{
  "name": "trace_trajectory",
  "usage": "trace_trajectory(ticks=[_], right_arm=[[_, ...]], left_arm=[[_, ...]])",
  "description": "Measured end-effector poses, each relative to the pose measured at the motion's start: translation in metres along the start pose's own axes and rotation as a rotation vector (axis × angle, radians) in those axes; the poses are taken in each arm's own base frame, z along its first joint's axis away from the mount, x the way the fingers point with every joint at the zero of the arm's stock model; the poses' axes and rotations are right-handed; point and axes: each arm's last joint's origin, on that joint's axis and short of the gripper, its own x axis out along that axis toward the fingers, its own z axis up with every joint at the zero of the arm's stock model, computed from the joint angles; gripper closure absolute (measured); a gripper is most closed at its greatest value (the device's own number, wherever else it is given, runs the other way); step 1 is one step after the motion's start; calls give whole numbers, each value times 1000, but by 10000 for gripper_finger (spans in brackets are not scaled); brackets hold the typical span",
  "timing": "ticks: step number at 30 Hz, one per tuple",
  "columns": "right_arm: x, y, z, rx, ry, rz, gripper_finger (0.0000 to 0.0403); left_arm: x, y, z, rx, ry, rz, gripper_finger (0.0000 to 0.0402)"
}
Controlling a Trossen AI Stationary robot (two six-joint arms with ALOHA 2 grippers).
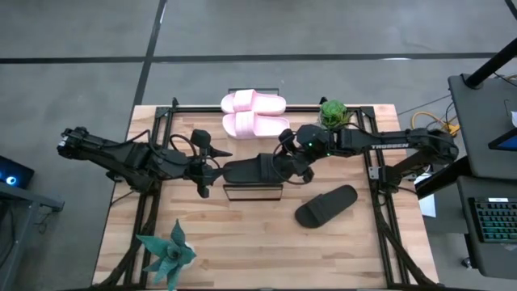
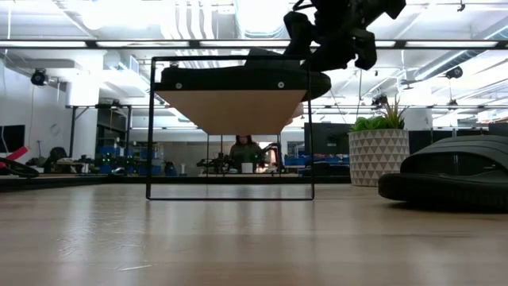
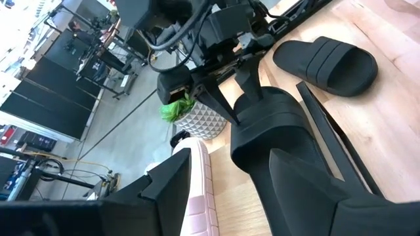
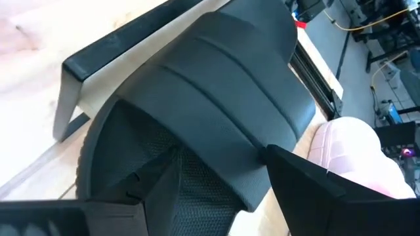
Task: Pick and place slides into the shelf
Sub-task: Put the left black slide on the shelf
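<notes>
A black slide lies on the shelf's wooden top, its sole flat on the plank. My right gripper is at the slide's right, strap end, part open over it. To the left of the slide's other end my left gripper stands open and a little higher, touching nothing that I can see. A second black slide rests sole-down on the table, near and right of the shelf. Two pink slides lie side by side behind the shelf. My right gripper stands part open over the black slide at its strap end, across its width. One finger meets the strap's edge; the other stands over the footbed at the opposite side. The fingers slant down from the table's right. The slide stays flat on the shelf top.
A green plant in a patterned white pot stands at the far right, close to my right arm. A teal plant stands at the near left. The table's near middle, in front of the shelf, is bare wood. A person sits in the room beyond.
</notes>
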Motion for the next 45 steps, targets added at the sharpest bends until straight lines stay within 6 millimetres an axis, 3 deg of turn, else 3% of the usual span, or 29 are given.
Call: trace_trajectory(ticks=[10,24,45], right_arm=[[1,-2,1,27,-13,-17,204],[0,-1,1,-6,-5,-7,384],[-9,-1,4,-138,-69,7,390]], left_arm=[[1,-1,0,2,4,-2,210],[2,-1,0,3,5,-3,210],[2,-1,-2,14,29,10,210]])
